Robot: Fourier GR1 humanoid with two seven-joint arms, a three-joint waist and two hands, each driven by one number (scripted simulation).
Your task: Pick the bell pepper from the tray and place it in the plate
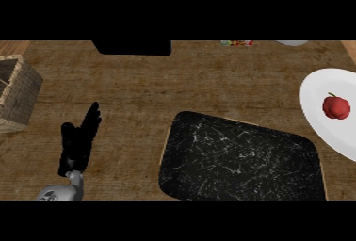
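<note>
A red bell pepper [335,107] lies on the white plate [319,94] at the right edge of the head view. Left of the plate sits the black speckled tray [240,160], with nothing on it. My left hand [78,141] stands at the lower left with its fingers straight and pointing up, well away from tray and plate. No right hand shows anywhere in the view.
A wicker basket [15,94] stands at the left edge. A black block [132,47] sits at the counter's far edge, with a small colourful item [236,43] and a pale object [292,43] further right.
</note>
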